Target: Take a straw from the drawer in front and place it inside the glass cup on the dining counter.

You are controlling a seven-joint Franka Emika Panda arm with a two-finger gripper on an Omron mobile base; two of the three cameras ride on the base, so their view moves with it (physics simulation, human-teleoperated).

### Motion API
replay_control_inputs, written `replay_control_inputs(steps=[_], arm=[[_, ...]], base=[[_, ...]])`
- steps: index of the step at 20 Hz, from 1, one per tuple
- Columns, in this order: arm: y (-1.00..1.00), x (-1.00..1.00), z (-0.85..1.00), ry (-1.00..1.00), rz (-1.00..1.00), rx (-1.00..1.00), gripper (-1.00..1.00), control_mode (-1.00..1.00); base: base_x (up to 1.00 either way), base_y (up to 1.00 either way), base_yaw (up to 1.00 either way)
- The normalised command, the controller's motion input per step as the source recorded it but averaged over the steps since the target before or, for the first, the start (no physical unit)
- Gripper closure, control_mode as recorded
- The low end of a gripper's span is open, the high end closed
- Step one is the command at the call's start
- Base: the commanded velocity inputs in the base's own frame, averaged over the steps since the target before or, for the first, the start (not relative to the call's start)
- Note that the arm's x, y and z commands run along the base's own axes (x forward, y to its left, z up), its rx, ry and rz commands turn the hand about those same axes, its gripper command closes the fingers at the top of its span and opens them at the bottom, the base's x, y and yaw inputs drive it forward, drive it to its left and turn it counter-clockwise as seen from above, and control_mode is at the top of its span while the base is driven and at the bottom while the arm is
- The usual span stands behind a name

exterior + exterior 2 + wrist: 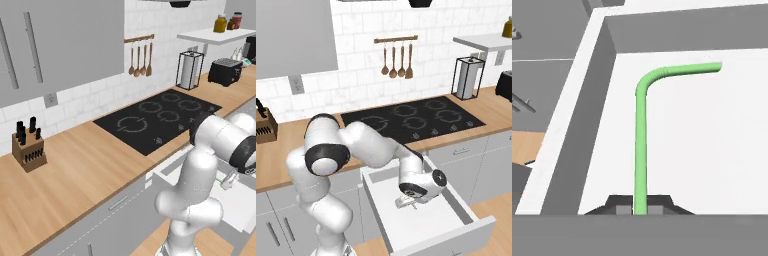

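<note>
The end effector (640,209) is closed on the green straw (641,145), its 2 dark fingertips (620,206) pinching the straw's lower end in the hand view. From that grip the straw runs straight toward 12 o'clock, then bends at its ribbed elbow and points toward 3 o'clock, ending near the drawer's back wall. The white floor of the drawer (712,150) lies behind the straw; the drawer's grey side wall stands at 9 o'clock of it.

In the right base view the drawer (406,220) is pulled out below the wooden surface (286,140), at 6 o'clock of the black cooktop (416,120). The end effector (406,202) is inside the drawer, low over its floor, with the white arm (366,145) reaching down into it from 10 o'clock.

On the wall at 12 o'clock of the cooktop hang 4 wooden utensils (396,62) from a rail. A paper towel holder (467,79) stands at 2 o'clock of the cooktop, and a knife block (29,147) sits on the surface at 9 o'clock. In the left base view a black toaster (225,71) stands just beside the paper towel holder.
</note>
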Motion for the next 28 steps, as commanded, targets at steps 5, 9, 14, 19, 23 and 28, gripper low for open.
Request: replay_control_inputs(steps=[5, 9, 14, 19, 23, 28], arm=[[0.69, -0.12, 1.0, 0.46, 0.0, -0.58, 1.0, -1.0], [0.21, -0.27, 1.0, 0.48, 0.0, -0.48, 1.0, -1.0], [-0.03, -0.09, 1.0, 0.29, -0.01, -0.2, 1.0, -1.0], [-0.08, 0.0, 1.0, -0.08, 0.0, -0.02, 1.0, -1.0], [0.1, 0.0, 0.71, -0.44, 0.0, 0.06, 1.0, -1.0], [0.56, 0.09, 0.09, -0.52, 0.0, 0.14, 1.0, -1.0]], base=[[0.0, 0.0, 0.0], [0.0, 0.0, 0.0], [0.0, 0.0, 0.0], [0.0, 0.0, 0.0], [0.0, 0.0, 0.0], [0.0, 0.0, 0.0]])
